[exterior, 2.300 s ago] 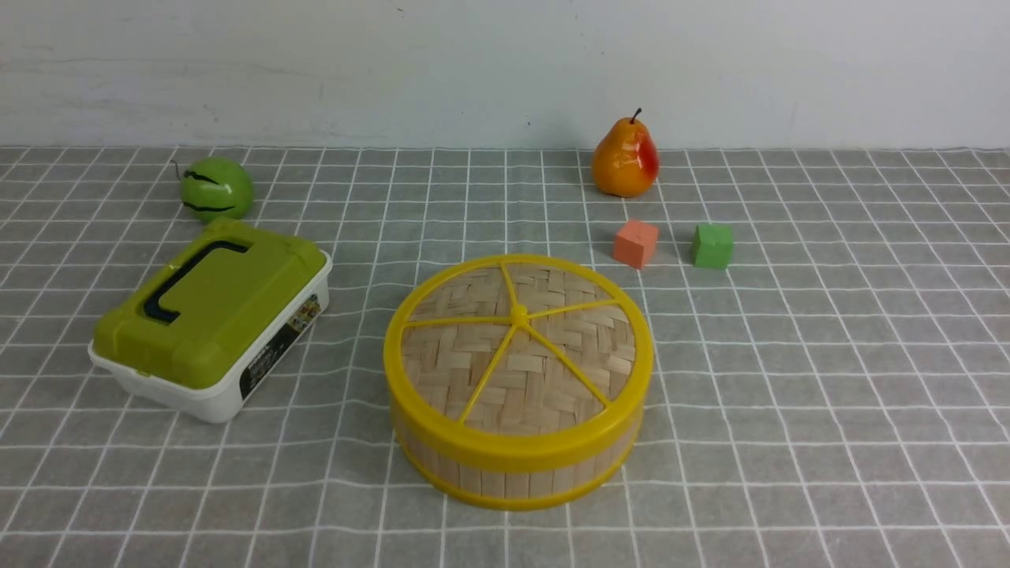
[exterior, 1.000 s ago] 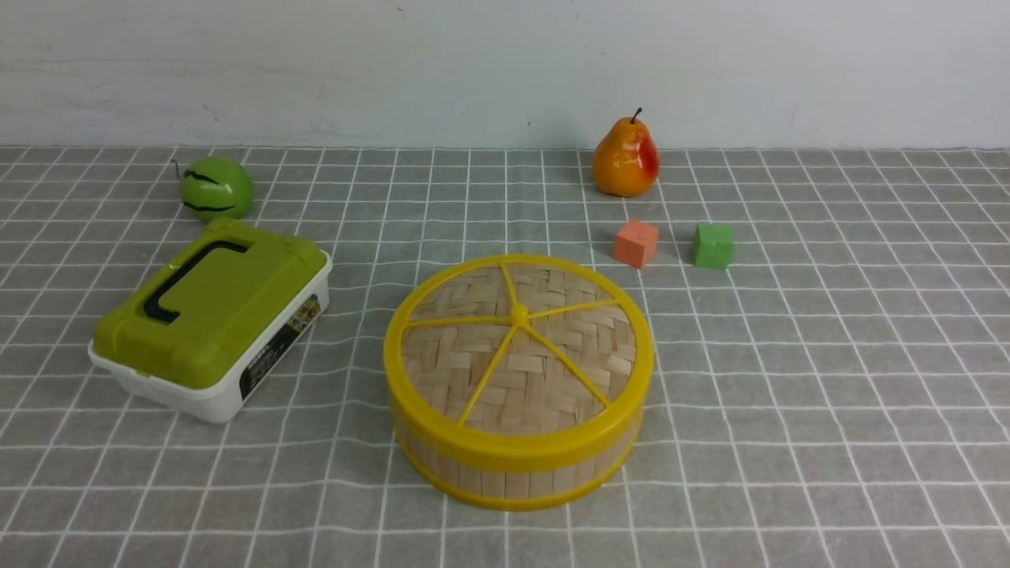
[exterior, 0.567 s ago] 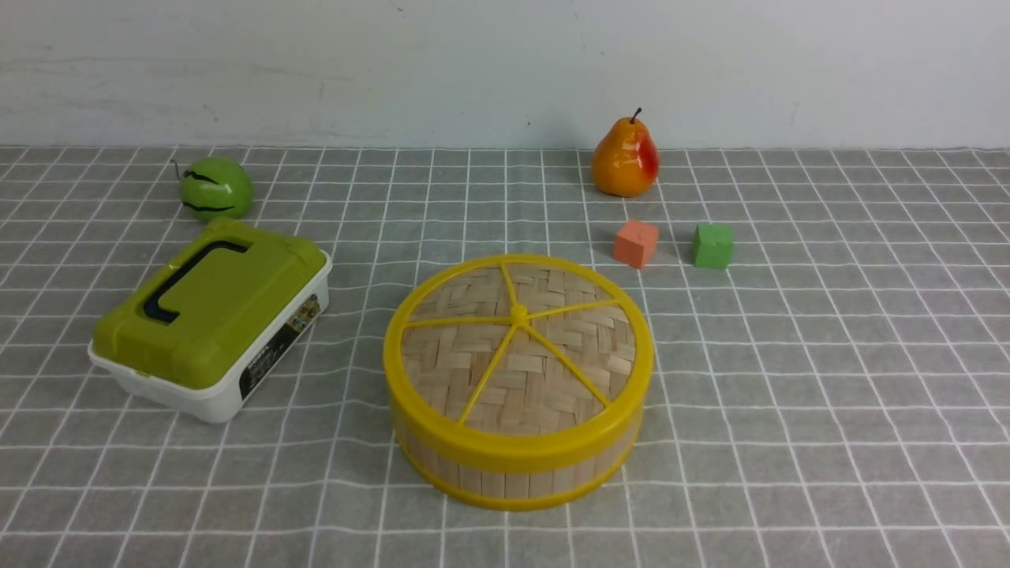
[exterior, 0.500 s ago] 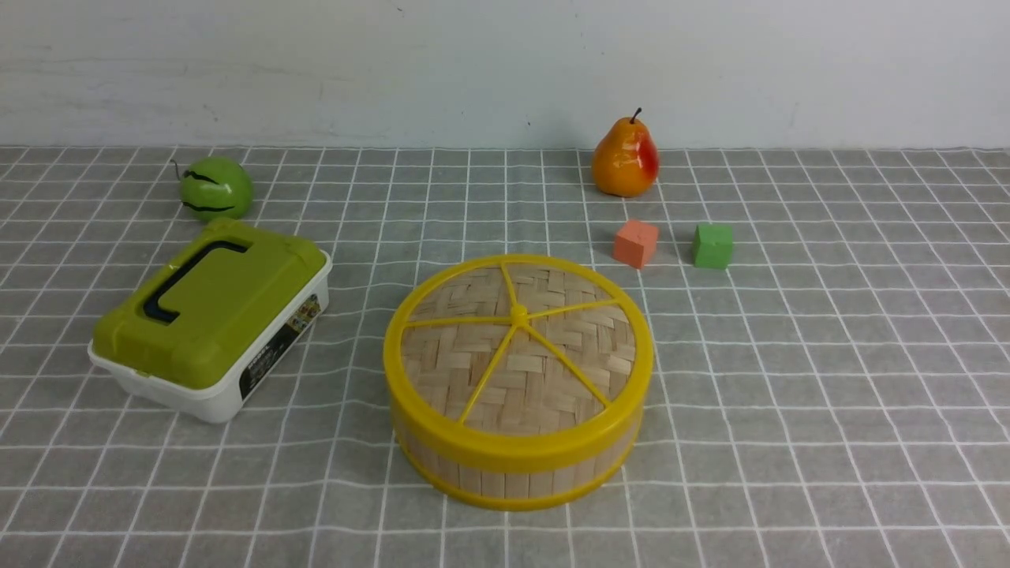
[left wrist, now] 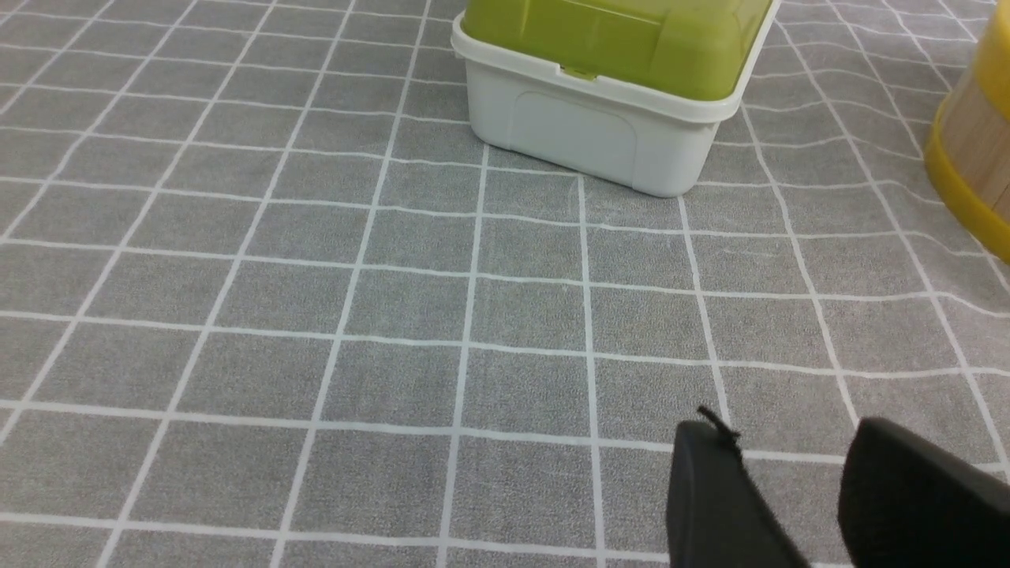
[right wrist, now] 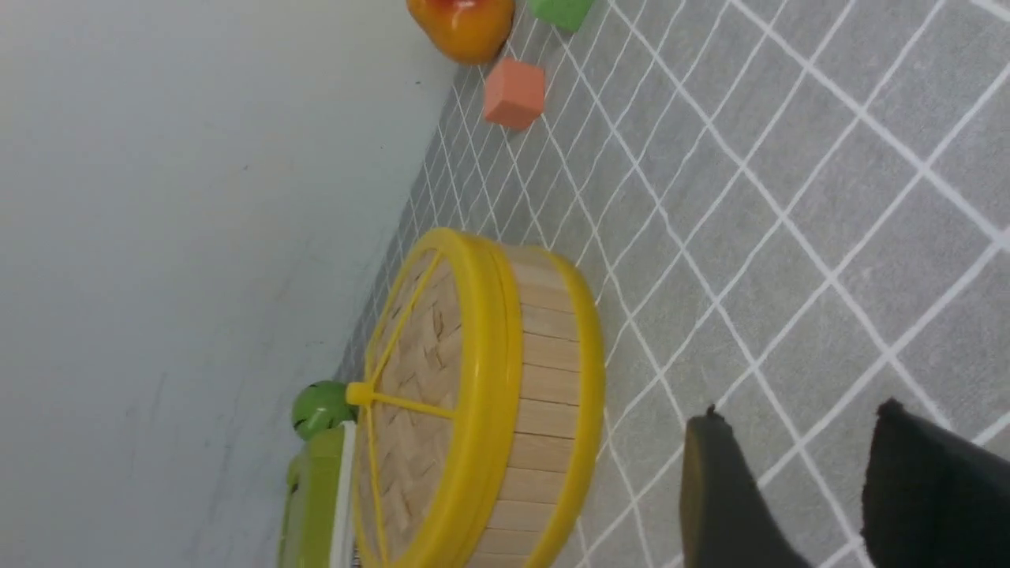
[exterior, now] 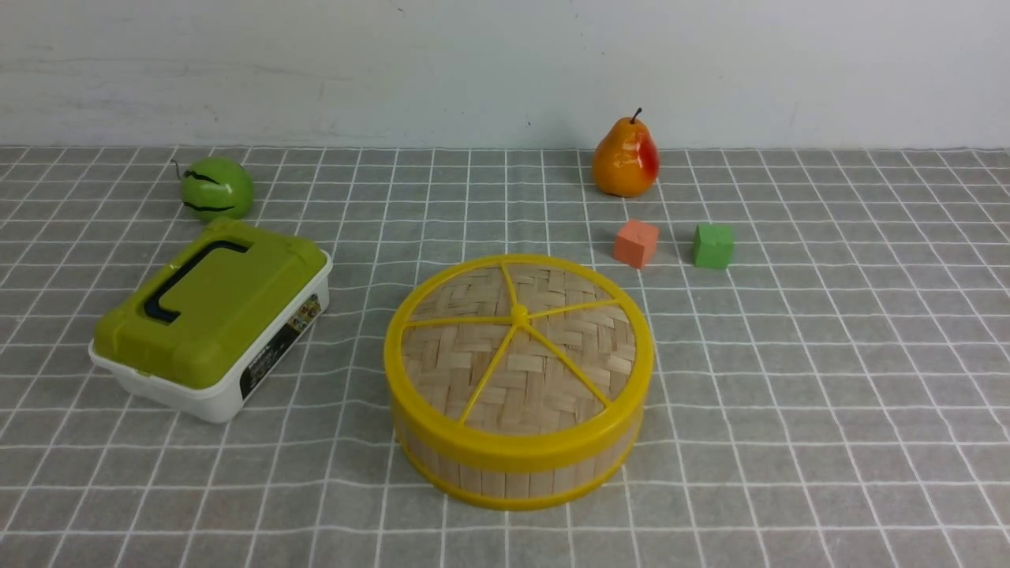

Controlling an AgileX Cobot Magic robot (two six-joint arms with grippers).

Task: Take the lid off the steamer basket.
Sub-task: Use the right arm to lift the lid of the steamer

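Lid (exterior: 536, 379) flat on basket (exterior: 513, 477), centre frame, knob up.
Round, so no long axis to call. Left gripper (left wrist: 797, 505) and right gripper (right wrist: 821, 513) both parted, gripping nothing, neither touching it.

the round bamboo steamer basket with yellow rims (exterior: 517, 473) has bare grey checked tablecloth (exterior: 828, 394) on its right and near sides. on its left a white plastic box with an olive-green lid (exterior: 209, 315) stands near, a strip of cloth between; an orange cube (exterior: 635, 243), green cube (exterior: 712, 245) and orange-red pear (exterior: 625, 162) stand apart beyond its far right.
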